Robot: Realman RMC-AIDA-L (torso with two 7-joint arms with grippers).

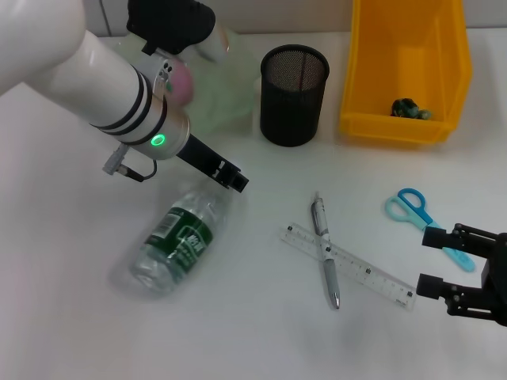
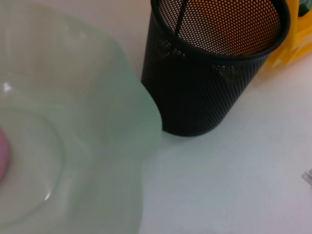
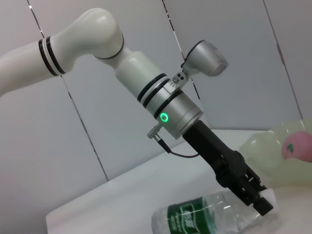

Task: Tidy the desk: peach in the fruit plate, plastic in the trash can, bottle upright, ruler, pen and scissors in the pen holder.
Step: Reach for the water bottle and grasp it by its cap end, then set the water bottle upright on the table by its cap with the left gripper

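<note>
The pink peach (image 1: 182,79) lies in the pale green fruit plate (image 1: 226,95). The clear bottle (image 1: 178,241) with a green label lies on its side. My left gripper (image 1: 234,180) hangs just above the bottle's neck end, open and empty; it also shows in the right wrist view (image 3: 261,202). The pen (image 1: 325,249) lies crossed over the ruler (image 1: 348,265). The blue scissors (image 1: 412,207) lie at the right. My right gripper (image 1: 437,261) is open, with one finger over the scissors' blades. The black mesh pen holder (image 1: 293,95) stands empty.
A yellow bin (image 1: 404,127) at the back right holds crumpled plastic (image 1: 410,108). The left wrist view shows the plate (image 2: 73,122) close beside the pen holder (image 2: 204,83). The big white left arm (image 1: 87,71) spans the back left.
</note>
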